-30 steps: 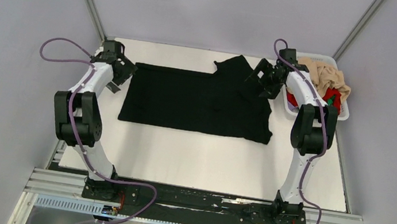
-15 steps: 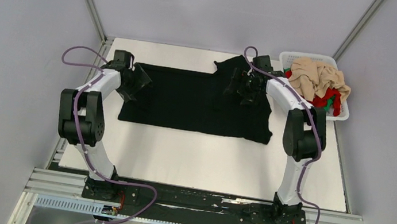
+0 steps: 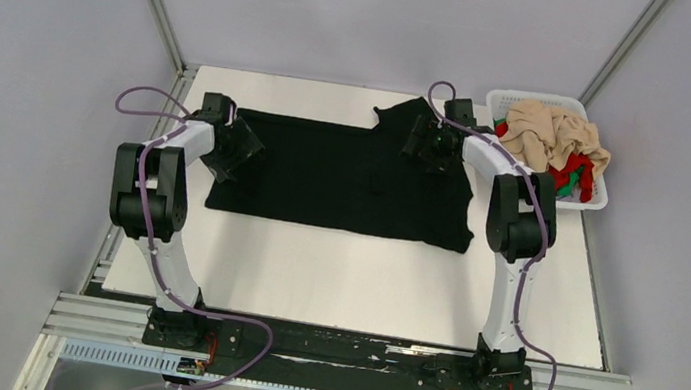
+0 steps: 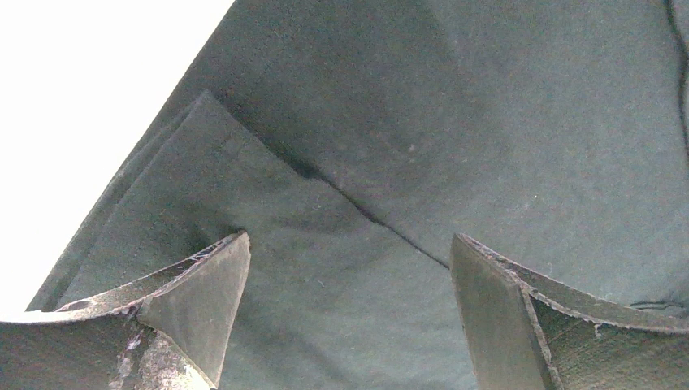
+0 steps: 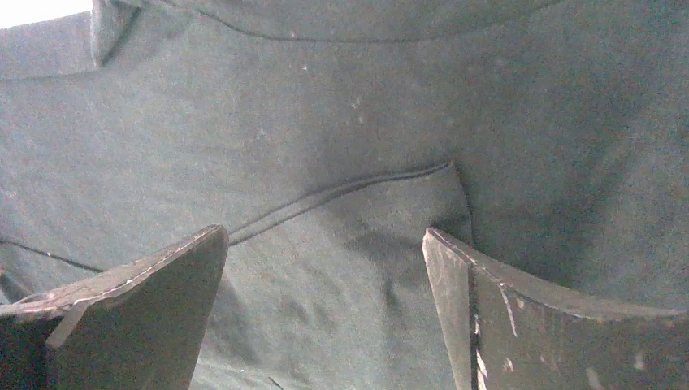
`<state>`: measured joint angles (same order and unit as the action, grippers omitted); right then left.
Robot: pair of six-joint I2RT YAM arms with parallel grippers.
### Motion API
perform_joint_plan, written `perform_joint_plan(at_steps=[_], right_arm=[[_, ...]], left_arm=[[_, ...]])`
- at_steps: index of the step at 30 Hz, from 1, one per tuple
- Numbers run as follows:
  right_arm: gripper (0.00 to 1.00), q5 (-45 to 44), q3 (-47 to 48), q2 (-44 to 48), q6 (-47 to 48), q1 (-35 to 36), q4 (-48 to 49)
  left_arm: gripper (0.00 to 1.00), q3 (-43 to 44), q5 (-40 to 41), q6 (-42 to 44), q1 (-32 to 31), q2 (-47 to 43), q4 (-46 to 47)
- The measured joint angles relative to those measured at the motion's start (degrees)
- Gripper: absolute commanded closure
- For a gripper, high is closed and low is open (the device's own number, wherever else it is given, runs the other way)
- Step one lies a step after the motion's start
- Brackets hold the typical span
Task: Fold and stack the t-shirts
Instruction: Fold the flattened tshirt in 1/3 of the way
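A large black t-shirt (image 3: pixel 344 175) lies partly folded on the white table. My left gripper (image 3: pixel 239 149) is open low over its left edge; in the left wrist view (image 4: pixel 349 268) its fingers straddle a folded flap of the black cloth (image 4: pixel 325 244). My right gripper (image 3: pixel 425 147) is open over the shirt's far right part by a sleeve; in the right wrist view (image 5: pixel 325 268) its fingers straddle a hemmed fold (image 5: pixel 357 236). Beige (image 3: pixel 556 132), red (image 3: pixel 558 175) and green (image 3: pixel 576 175) shirts are heaped in the basket.
A white lattice basket (image 3: pixel 592 192) stands at the table's far right corner. The white table (image 3: pixel 361 278) has bare surface in front of the black shirt. Grey walls and metal posts enclose the back and sides.
Both arms have swung inward over the black shirt: the left gripper moved right onto its left edge, the right gripper moved left from beside the basket onto the shirt's far right part.
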<state>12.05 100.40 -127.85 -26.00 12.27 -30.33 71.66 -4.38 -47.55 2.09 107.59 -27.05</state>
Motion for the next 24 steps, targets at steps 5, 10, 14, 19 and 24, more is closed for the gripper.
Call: perform_joint_plan(at_steps=[5, 10, 14, 19, 24], right_arm=[[0.0, -1.8, -12.9, 7.9, -0.1, 0.6, 4.9], [0.0, -4.2, -27.6, 18.0, -1.2, 1.0, 7.8], [0.0, -6.0, -36.0, 24.4, -1.8, 1.1, 8.7], [0.0, -6.8, -40.1, 27.6, -2.3, 1.1, 10.1], [0.0, -6.9, -41.5, 29.3, -2.7, 1.1, 9.3]], left_arm=[[0.0, -4.5, -0.8, 0.2, 0.2, -2.9, 3.8], [0.0, -15.4, -2.5, 0.2, -0.2, -11.3, 6.9], [0.0, -23.6, -3.3, -0.3, -1.0, -18.9, 7.1], [0.0, -30.3, -3.0, -1.4, -3.0, -26.5, 5.6], [0.0, -32.8, -3.3, -1.6, -3.8, -30.6, 1.3]])
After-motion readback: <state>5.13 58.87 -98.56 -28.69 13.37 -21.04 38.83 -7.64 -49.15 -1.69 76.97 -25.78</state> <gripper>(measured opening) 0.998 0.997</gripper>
